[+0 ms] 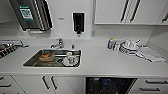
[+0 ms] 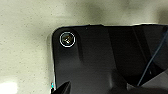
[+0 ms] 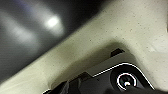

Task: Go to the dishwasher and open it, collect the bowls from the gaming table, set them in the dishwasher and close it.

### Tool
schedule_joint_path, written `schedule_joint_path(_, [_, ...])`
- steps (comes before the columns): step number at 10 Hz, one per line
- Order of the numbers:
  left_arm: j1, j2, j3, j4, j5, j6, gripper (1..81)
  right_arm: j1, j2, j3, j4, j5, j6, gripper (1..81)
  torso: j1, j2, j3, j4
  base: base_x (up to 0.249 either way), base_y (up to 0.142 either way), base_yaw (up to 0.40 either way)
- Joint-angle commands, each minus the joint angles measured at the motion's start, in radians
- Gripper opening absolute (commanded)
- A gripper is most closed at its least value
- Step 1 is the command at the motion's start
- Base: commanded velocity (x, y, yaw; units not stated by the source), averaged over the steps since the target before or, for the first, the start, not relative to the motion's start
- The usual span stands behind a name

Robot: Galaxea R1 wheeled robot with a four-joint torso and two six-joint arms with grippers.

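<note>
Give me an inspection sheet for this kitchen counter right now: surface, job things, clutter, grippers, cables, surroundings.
Surface: white countertop with an inset steel sink.
Job's things: dishwasher under the counter stands open, dark inside; something blue shows within, too blurred to name.
Clutter: dishes in the sink, including an orange container; a pile of dishes and a folded cloth at the right; a small bottle.
Grippers: fingers cannot be made out.
Cables: a thin blue cable on the left wrist.
Surroundings: faucet, wall dispenser, paper towel holder, white cabinets.
</note>
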Motion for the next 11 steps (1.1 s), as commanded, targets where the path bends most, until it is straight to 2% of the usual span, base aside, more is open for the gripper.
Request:
schedule_joint_path(1, [-0.014, -0.006, -0.006, 0.010, 0.064, -0.002, 81.1, 0.139, -0.028, 0.023, 0.105, -0.016, 0.013, 81.1, 0.000, 0.000, 0.000, 0.000, 0.000, 0.000, 0.000])
schedule_joint_path(3, [-0.014, -0.003, -0.006, 0.009, 0.064, -0.002, 81.1, 0.156, -0.068, 0.066, 0.110, -0.012, 0.013, 81.1, 0.000, 0.000, 0.000, 0.000, 0.000, 0.000, 0.000])
schedule_joint_path(6, [-0.014, -0.002, -0.006, 0.009, 0.064, -0.002, 81.1, 0.224, -0.178, 0.258, 0.131, -0.012, 0.019, 81.1, 0.000, 0.000, 0.000, 0.000, 0.000, 0.000, 0.000])
schedule_joint_path(8, [-0.014, -0.002, -0.008, 0.009, 0.064, -0.003, 81.1, 0.284, -0.212, 0.325, 0.131, -0.035, 0.019, 81.1, 0.000, 0.000, -0.001, 0.000, 0.000, 0.000, 0.000])
schedule_joint_path(10, [-0.012, -0.005, -0.008, 0.009, 0.064, -0.003, 81.1, 0.370, -0.238, 0.390, 0.131, -0.124, 0.019, 81.1, 0.000, 0.000, -0.001, 0.000, 0.000, 0.000, 0.000])
schedule_joint_path(11, [-0.012, -0.006, -0.008, 0.007, 0.064, -0.003, 81.1, 0.412, -0.243, 0.416, 0.131, -0.144, 0.019, 81.1, 0.000, 0.000, -0.001, 0.000, 0.000, 0.000, 0.000])
